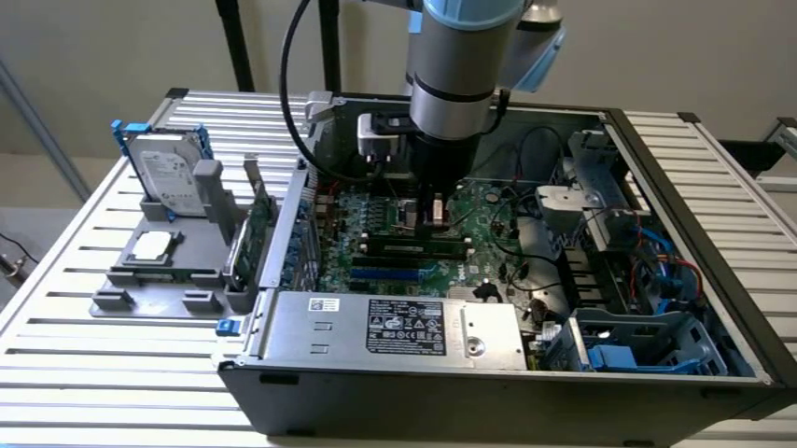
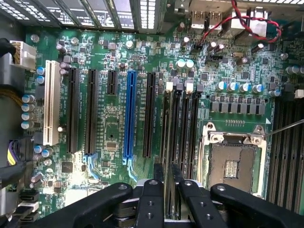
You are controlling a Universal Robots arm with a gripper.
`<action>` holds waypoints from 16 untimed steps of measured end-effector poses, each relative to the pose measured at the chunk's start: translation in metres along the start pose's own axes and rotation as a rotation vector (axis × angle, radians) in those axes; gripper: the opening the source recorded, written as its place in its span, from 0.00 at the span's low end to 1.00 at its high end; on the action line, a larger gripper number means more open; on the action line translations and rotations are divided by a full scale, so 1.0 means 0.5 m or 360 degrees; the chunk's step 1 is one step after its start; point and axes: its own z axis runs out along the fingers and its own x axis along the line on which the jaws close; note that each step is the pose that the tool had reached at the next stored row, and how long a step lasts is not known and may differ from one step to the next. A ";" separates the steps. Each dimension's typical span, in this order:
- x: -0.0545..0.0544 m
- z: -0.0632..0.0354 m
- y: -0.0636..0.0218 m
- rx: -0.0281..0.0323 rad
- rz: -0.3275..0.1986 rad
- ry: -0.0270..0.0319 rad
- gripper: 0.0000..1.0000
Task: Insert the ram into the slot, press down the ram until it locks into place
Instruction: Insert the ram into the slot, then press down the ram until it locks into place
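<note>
Starting at the exterior view's left, I see the grey fixture (image 1: 149,271) with a hard drive (image 1: 168,177) standing in it, outside the open computer case (image 1: 498,401). My claw (image 1: 439,217) hangs fingers-down over the motherboard (image 1: 368,229), with the fixture at its nine o'clock. On the wrist camera the fingers (image 2: 151,194) are drawn narrow and stand part open astride the ram (image 2: 169,202), a thin green strip seen edge-on between them. The slot (image 2: 167,123) runs straight out from the fingertips, in line with the stick, and is the outermost of four parallel black sockets. I cannot tell whether the ram touches it. At the claw's four o'clock in the exterior view is the drive cage (image 1: 636,345).
</note>
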 end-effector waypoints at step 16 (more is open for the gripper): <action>-0.001 -0.001 0.000 0.00001 0.0000 -0.00002 0.11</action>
